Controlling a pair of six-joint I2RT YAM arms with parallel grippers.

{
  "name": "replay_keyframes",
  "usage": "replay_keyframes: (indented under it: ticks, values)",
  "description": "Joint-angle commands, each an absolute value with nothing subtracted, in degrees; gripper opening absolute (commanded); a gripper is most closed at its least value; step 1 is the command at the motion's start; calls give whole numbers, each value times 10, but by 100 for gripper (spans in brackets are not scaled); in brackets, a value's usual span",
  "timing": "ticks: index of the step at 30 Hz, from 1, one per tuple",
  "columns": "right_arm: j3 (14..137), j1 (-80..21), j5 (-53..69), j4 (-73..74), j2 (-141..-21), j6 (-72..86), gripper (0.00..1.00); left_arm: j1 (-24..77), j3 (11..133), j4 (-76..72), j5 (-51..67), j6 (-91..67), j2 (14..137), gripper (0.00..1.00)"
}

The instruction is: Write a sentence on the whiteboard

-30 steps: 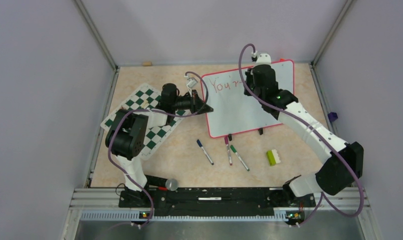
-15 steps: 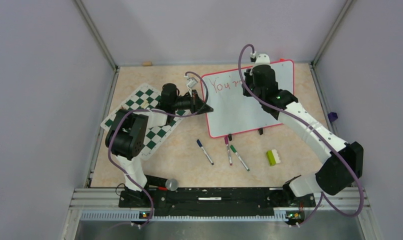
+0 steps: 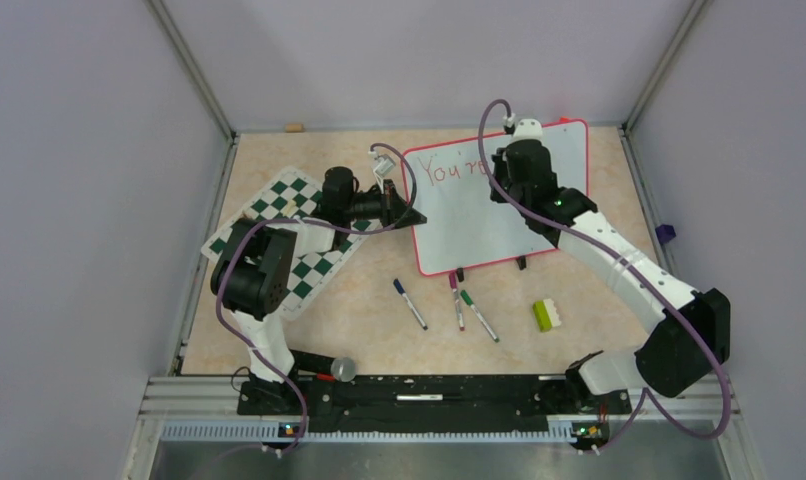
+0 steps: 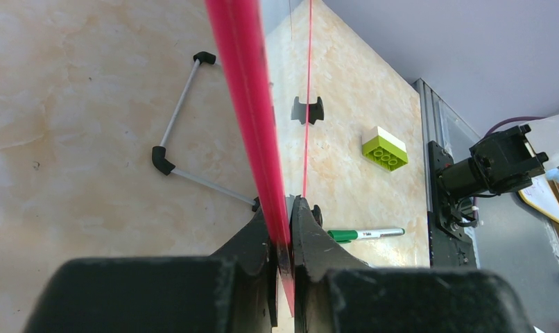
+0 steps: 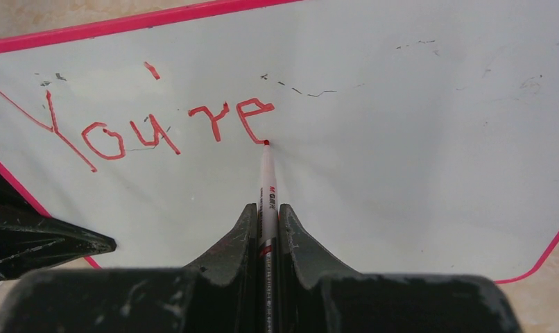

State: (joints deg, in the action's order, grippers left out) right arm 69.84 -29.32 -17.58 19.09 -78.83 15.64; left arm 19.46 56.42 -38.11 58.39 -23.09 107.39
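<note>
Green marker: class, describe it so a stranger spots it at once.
Find the whiteboard on the table. In front of it lie a blue marker, a purple marker and the green marker. It is rightmost, green-capped, nearest the lime block.

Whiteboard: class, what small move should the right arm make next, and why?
Probably drag the marker tip slightly right to finish the e's tail: the tip touches the whiteboard at the e's base, which looks unclosed, and blank board lies beyond.
</note>
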Motion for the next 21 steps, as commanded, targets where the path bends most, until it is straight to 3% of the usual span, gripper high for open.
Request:
replay_keyframes:
  ticks: [1,11,21]
  values:
    - [718,-287,-217,189,-783,158,0,205,541,-368,584,-127,1084,0]
    - [751,-287,-209,190,-788,152,0,204,546,-365,585,-128,1087,0]
    - [718,-286,-187,186,-710,147,0,193,547,-380,595,-143,1092,0]
